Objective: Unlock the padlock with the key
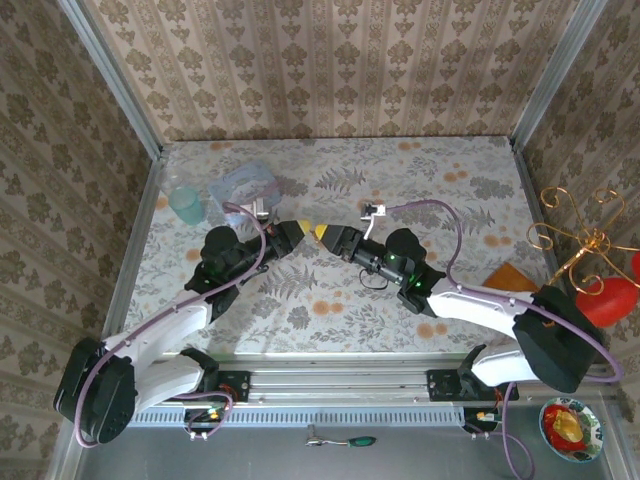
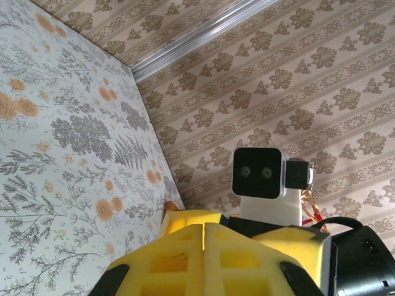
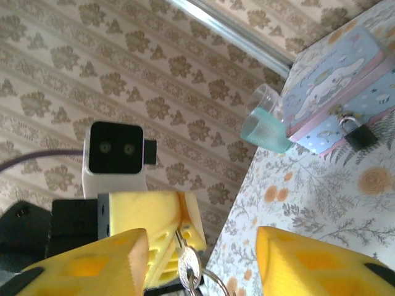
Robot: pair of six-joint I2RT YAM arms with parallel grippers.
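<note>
The padlock (image 3: 358,132) is small and black, hanging on the front of a pale blue box (image 3: 333,80) with pink trim at the back left of the table. In the right wrist view, my left gripper (image 3: 182,228) is shut on the blade of a silver key (image 3: 189,266), whose head and ring hang below the yellow fingers. My right gripper (image 3: 200,246) is open, one finger on each side of the key and not touching it. From above, the left gripper (image 1: 298,232) and right gripper (image 1: 326,235) meet tip to tip at mid-table. The left gripper (image 2: 216,237) has its jaws pressed together.
A teal cup (image 1: 185,203) stands left of the blue box (image 1: 243,185). At the right edge are a gold wire stand (image 1: 580,235), a red object (image 1: 610,300) and a brown flat piece (image 1: 510,277). A screwdriver (image 1: 345,441) lies in front of the rail.
</note>
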